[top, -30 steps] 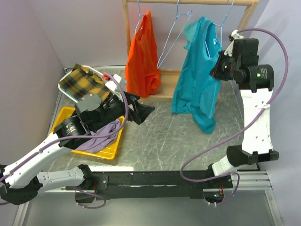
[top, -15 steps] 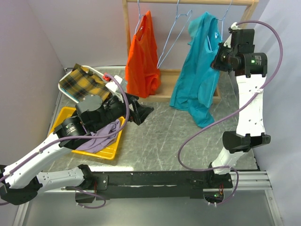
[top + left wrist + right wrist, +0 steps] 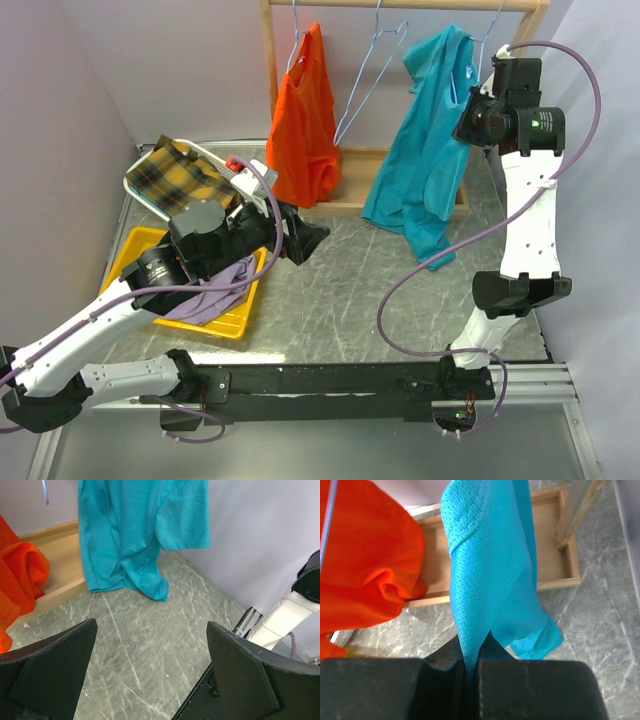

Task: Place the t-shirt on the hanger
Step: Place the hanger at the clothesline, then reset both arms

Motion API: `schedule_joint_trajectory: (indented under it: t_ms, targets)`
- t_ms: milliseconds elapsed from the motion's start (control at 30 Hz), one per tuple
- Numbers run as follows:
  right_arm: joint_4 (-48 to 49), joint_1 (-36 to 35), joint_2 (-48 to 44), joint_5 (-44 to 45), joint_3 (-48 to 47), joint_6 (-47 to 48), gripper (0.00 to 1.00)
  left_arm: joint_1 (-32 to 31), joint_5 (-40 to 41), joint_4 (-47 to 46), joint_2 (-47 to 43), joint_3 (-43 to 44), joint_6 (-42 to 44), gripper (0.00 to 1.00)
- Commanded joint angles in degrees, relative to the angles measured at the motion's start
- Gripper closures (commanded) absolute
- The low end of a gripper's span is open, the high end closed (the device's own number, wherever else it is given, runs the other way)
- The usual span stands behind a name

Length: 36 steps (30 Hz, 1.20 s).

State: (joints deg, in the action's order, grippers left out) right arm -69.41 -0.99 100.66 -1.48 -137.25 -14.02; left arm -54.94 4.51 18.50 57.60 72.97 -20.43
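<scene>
**Shirt raised to the rack, one hanger bare**

At far left, one plaid cloth [image 3: 180,178] lies in a basket [image 3: 212,152] and one lilac cloth [image 3: 212,290] lies in the yellow tray [image 3: 135,245], both set apart from the job. The left gripper [image 3: 308,240] hangs high over the table [image 3: 340,300], jaws wide apart with nothing between them. It is probably waiting to steady a hanger.

The rack [image 3: 400,4] carries three wire hangers. The left hanger [image 3: 294,30] bears the single orange garment [image 3: 305,120]. The middle hanger [image 3: 372,70] is bare. The right hanger [image 3: 484,28] hangs partly inside the top of the one t-shirt [image 3: 425,150].

The shirt hangs down toward the table, pinched near its upper edge by the right gripper [image 3: 470,112]. That gripper is clamped tight on the fabric and lifted, so the neck reaches hanger height. Some of the wire sits inside the shirt.
</scene>
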Motion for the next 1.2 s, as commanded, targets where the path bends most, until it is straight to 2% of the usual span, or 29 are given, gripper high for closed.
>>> schedule_joint_trajectory:
  t_ms: [0, 300, 367, 400, 500, 633, 667, 733, 767, 967, 1067, 1167]
  targets:
    - [6.4, 0.7, 0.0, 2.8, 0.5, -0.1, 1.00, 0.2, 1.3, -0.8, 0.3, 0.5, 0.9, 0.04]
    - [7.1, 0.7, -2.7, 6.6, 5.5, 0.0, 0.99, 0.2, 2.0, -1.1, 0.9, 0.0, 0.7, 0.04]
    - [7.4, 0.6, -4.3, 7.1, 6.8, -0.2, 0.90, 0.2, 2.3, -1.1, 1.1, -0.3, 0.6, 0.04]
    - [7.4, 0.7, -5.5, 7.4, 8.0, -0.6, 0.79, 0.2, 2.4, -1.0, 1.2, -0.4, 0.5, 0.04]
    - [7.3, 0.7, -7.3, 8.2, 10.0, -1.0, 0.59, 0.2, 3.1, -0.9, 1.5, -0.5, 0.1, 0.04]
    - [6.1, 0.6, -12.1, 7.6, 11.9, -1.6, 0.45, 0.2, 4.2, -0.9, 1.8, -0.5, -0.8, 0.04]
    - [6.6, 0.7, -13.5, 7.5, 13.0, -1.6, 0.39, 0.2, 4.6, -1.0, 2.0, -0.5, -1.1, 0.04]
    - [7.7, 0.6, -18.1, 7.3, 17.9, -2.0, 0.34, 0.3, 4.9, -0.6, 2.4, -0.4, -1.6, 0.04]
    - [8.8, 0.7, -19.9, 7.4, 21.4, -2.1, 0.24, 0.3, 4.8, -0.6, 2.7, -0.5, -1.8, 0.04]
    - [12.4, -0.4, -31.0, 4.6, 31.3, -2.7, 0.11, 0.3, 6.1, 0.0, 4.2, -0.7, -3.6, 0.04]
    - [14.1, -4.7, -35.6, 6.1, 35.3, -3.2, 0.00, 0.3, 7.9, 0.4, 4.4, -1.2, -5.1, 0.04]
    - [16.7, -12.0, -38.8, 8.6, 40.5, -4.3, 0.00, 0.6, 9.9, 0.5, 4.4, -2.6, -7.0, 0.04]
